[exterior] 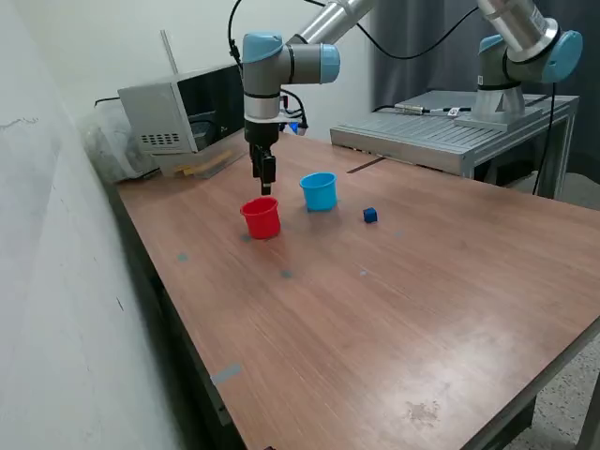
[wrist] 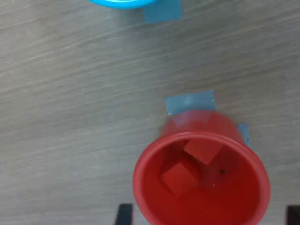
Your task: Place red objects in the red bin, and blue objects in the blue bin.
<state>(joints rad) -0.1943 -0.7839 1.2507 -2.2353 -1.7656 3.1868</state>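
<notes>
A: Where's the gripper [exterior: 267, 187]?

B: It hangs at a slight tilt from the arm [exterior: 281, 66], right above the red cup [exterior: 261, 217], with its tips just over the cup's rim in the exterior view.

A: Open or closed? Holding anything?

B: The fingers [wrist: 124, 213] stand wide apart: in the wrist view their dark tips show on either side of the cup's mouth. Nothing sits between them.

A: And the red cubes?

B: Both are inside the red cup. The wrist view looks straight into it: one red cube [wrist: 178, 178] lies toward 8 o'clock of the cup's middle, the other red cube [wrist: 202, 150] toward 12 o'clock, tilted against the wall. They touch or nearly touch.

A: The blue cup?

B: The blue cup [exterior: 319, 191] stands upright on the table [exterior: 394, 309], near the red cup, at about 2 o'clock from it in the exterior view. They are apart, not touching. From the wrist camera only a sliver of its rim shows. I cannot tell from either view what is in it.

A: Blue cubes?

B: I see one blue cube [exterior: 370, 216], loose on the table at about 4 o'clock from the blue cup, near it but clear of it.

A: Anything else on the wood?

B: Bits of blue tape [wrist: 190, 101] stuck to the table beside the red cup. A microwave [exterior: 183, 111] sits at the far end, at about 11 o'clock from the cups.
</notes>
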